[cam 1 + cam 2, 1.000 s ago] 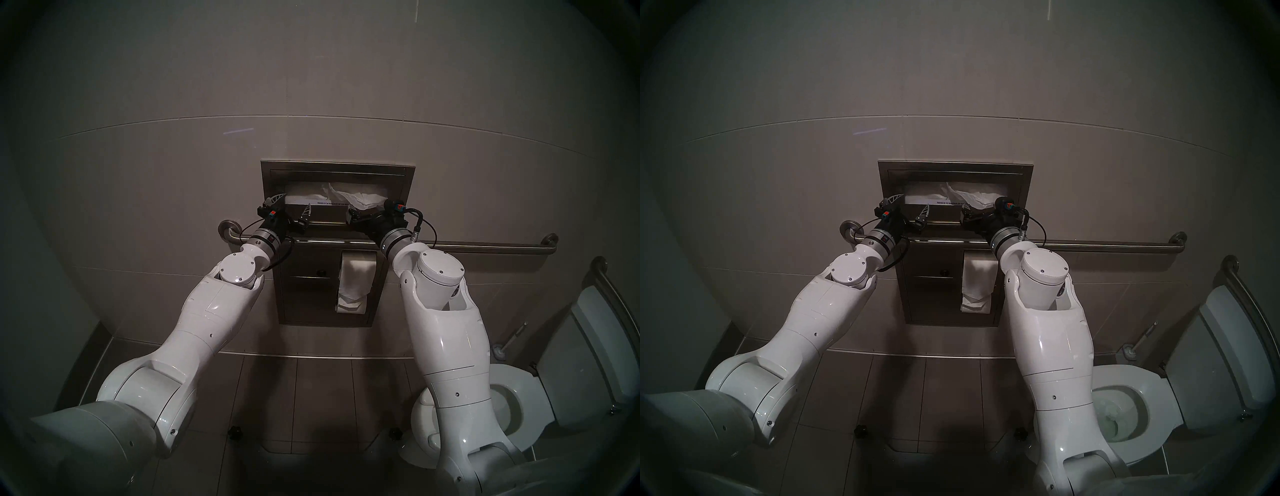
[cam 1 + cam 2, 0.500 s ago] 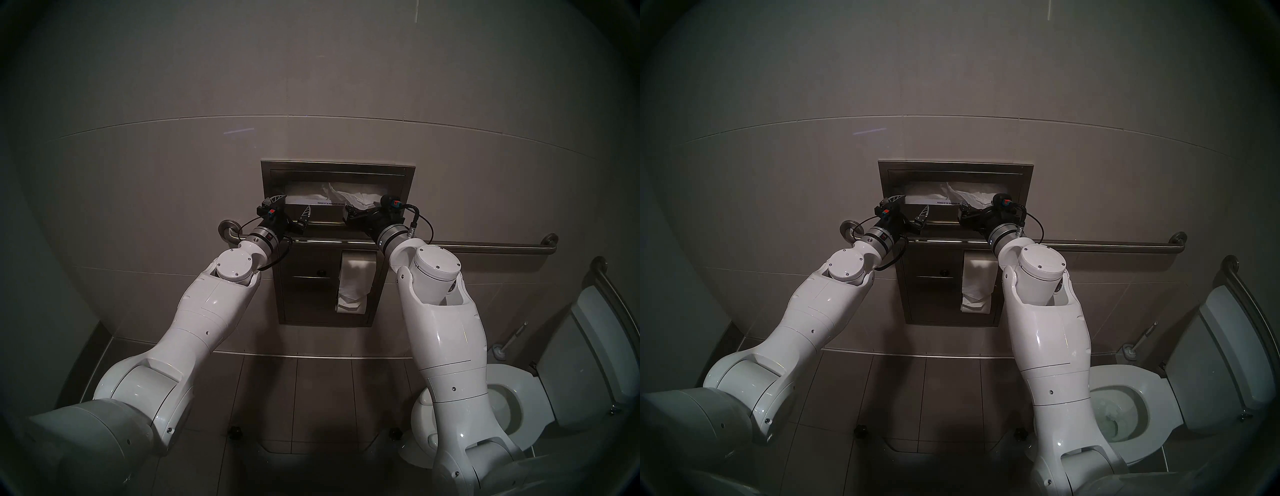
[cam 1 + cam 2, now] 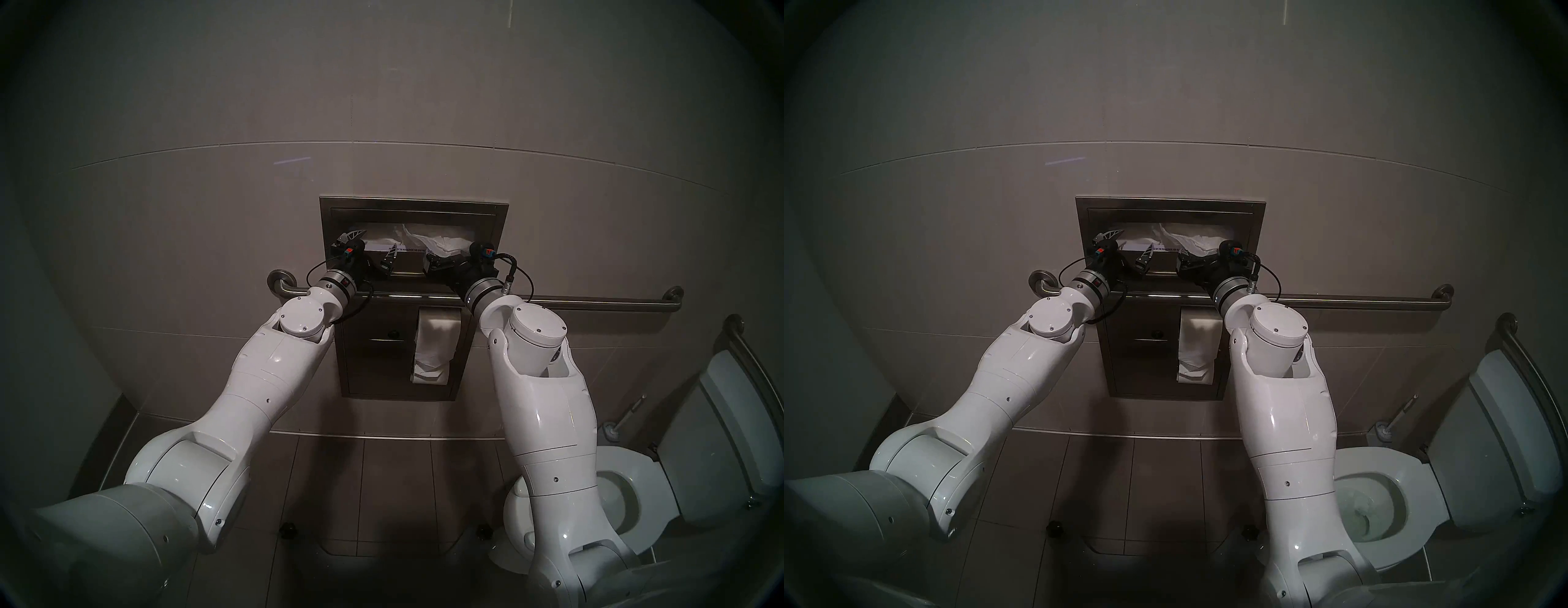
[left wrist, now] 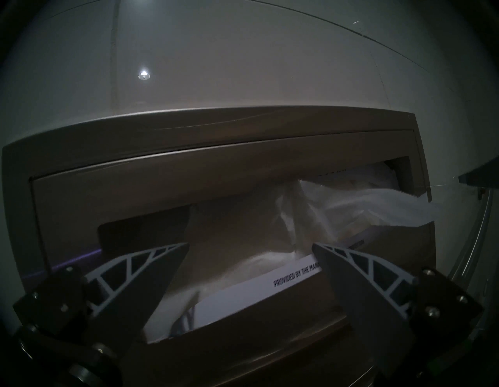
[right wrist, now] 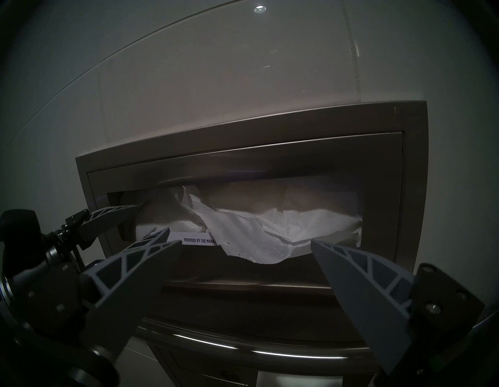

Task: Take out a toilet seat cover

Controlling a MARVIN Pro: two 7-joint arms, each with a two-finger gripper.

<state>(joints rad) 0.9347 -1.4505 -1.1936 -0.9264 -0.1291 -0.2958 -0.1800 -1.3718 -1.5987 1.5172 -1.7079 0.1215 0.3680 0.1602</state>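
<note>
Right wrist view: both the right gripper and the left gripper are spread wide, empty, before the toilet seat cover hanging from the dispenser.

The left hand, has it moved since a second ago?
Yes. The left hand has shifted up and to the right against the dispenser frame, and its fingers now stand open at the slot's left end.

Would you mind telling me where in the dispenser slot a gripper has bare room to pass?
The slot's left end, beside the left gripper, is flat and uncluttered. Right of the printed strip it is crowded: the toilet seat cover spills over the sill before the right gripper.
</note>
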